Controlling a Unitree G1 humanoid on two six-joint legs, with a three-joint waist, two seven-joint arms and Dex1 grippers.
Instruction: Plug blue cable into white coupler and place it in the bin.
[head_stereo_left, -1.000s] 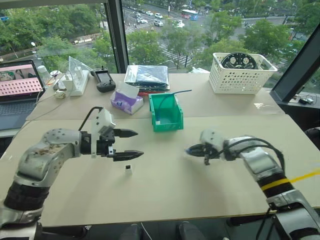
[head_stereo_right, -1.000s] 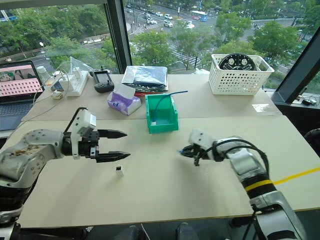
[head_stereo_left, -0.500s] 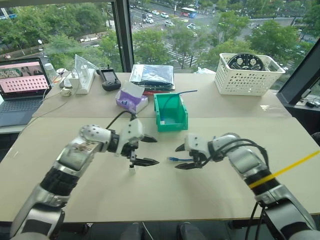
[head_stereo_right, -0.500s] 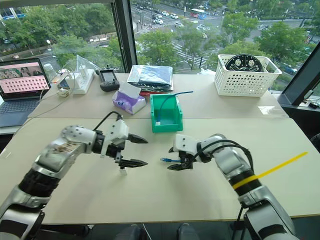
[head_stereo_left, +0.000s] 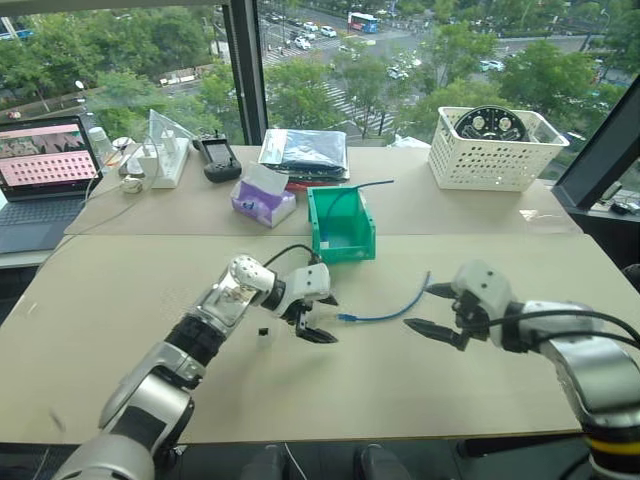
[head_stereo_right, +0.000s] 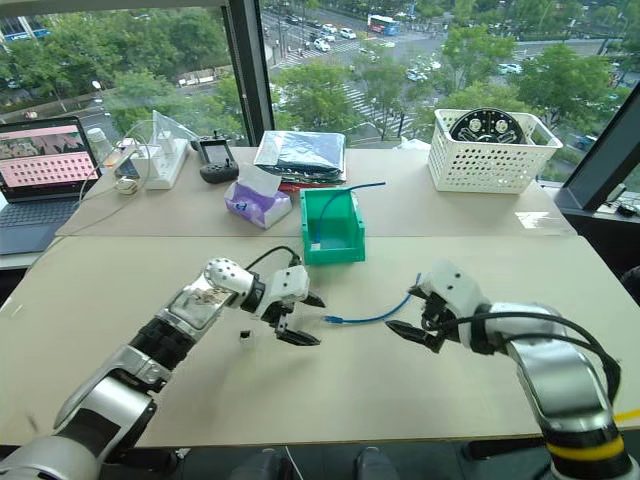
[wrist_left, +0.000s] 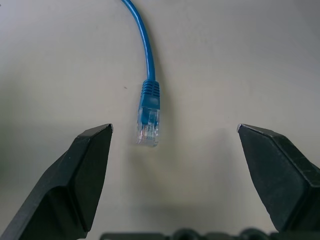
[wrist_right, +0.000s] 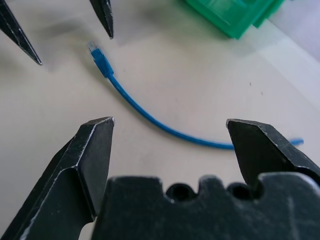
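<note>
The blue cable (head_stereo_left: 385, 312) lies loose on the table in a shallow curve, its clear plug (wrist_left: 149, 127) pointing at my left gripper (head_stereo_left: 331, 320). That gripper is open, its tips on either side of the plug and just short of it, touching nothing. The white coupler (head_stereo_left: 263, 334) stands on the table beside my left wrist. At the cable's other end my right gripper (head_stereo_left: 419, 308) is open and holds nothing; the cable (wrist_right: 150, 117) runs on the table past its fingers. The green bin (head_stereo_left: 341, 222) stands behind the cable with another thin blue cable (head_stereo_left: 362, 185) poking out of it.
A white lattice basket (head_stereo_left: 489, 150) stands at the back right. Along the back lie a purple tissue box (head_stereo_left: 262, 203), a dark bag (head_stereo_left: 303, 152), a black remote (head_stereo_left: 213, 157) and a laptop (head_stereo_left: 40, 165) at the far left.
My right gripper opened, let the blue cable drop onto the table and pulled back to the right. My left gripper came down and right, past the coupler, to the cable's plug.
</note>
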